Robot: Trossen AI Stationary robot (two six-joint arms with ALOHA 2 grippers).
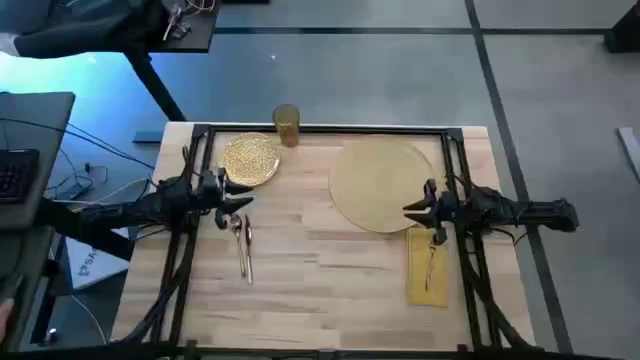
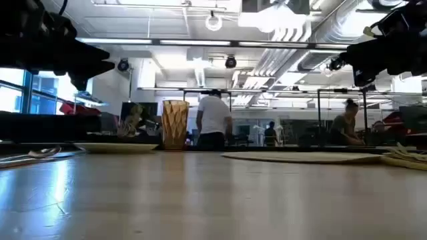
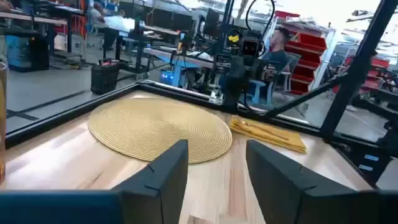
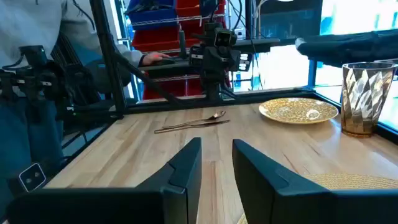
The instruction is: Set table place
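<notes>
While the straw mat (image 1: 385, 184) lies at the table's (image 1: 330, 300) right, gold plate (image 1: 250, 159) and tumbler (image 1: 286, 125) are seen far left, cutlery (image 1: 242, 243) nearer, napkin (image 1: 428, 266) right. Both left gripper (image 1: 236, 197) and right gripper (image 1: 412, 209) are held parted, empty.

Cutlery (image 1: 243, 243) too small to distinguish

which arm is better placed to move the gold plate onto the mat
Left. Its gripper hangs open just beside the gold plate; the right gripper sits across the mat, by the napkin.
</notes>
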